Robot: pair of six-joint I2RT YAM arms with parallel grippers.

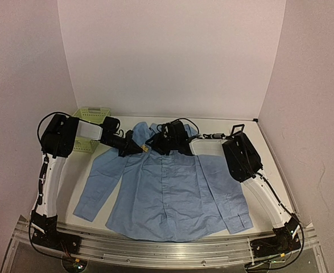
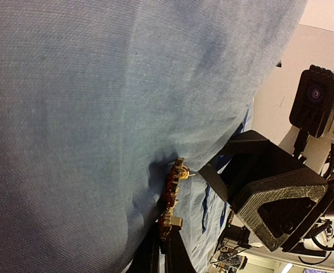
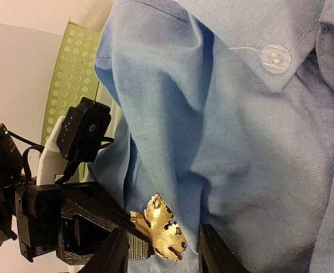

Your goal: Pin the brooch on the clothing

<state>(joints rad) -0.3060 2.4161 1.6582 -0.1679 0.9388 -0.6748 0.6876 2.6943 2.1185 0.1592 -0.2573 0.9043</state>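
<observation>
Overhead, the left pincer is clenched on the brooch, which touches the shirt just beside its collar. The right pincer stands released alongside; it should probably brace the cloth. Counter beyond the collar is only a thin strip; a basket crowds the collar's left.

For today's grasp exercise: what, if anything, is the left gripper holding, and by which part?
The left gripper pinches the brooch by one end of the leaf; the other end reaches the shirt.
</observation>
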